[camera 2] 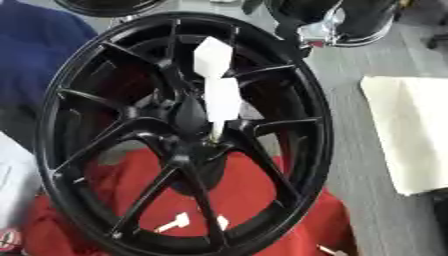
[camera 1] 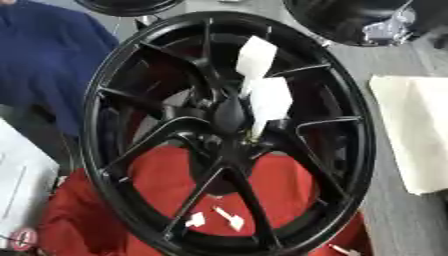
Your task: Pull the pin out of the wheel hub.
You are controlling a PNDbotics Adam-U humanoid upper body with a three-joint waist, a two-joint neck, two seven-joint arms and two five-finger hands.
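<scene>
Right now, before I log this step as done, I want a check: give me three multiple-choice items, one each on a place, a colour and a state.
1. Where is the white-tagged pin?
A. at the wheel's hub
B. on the white sheet
C. on the grey floor
2. What colour is the cloth under the wheel?
A. green
B. red
C. yellow
3. What is the pin's state?
A. pulled out
B. lying flat
C. seated in the hub

Answers:
1. A: the white-tagged pin stands at the hub of the wheel.
2. B: the red cloth shows between the spokes.
3. C: its stem enters the hub.

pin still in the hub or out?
In. The pin, carrying white tags, still stands in the wheel hub; no robot hand touches it.
</scene>
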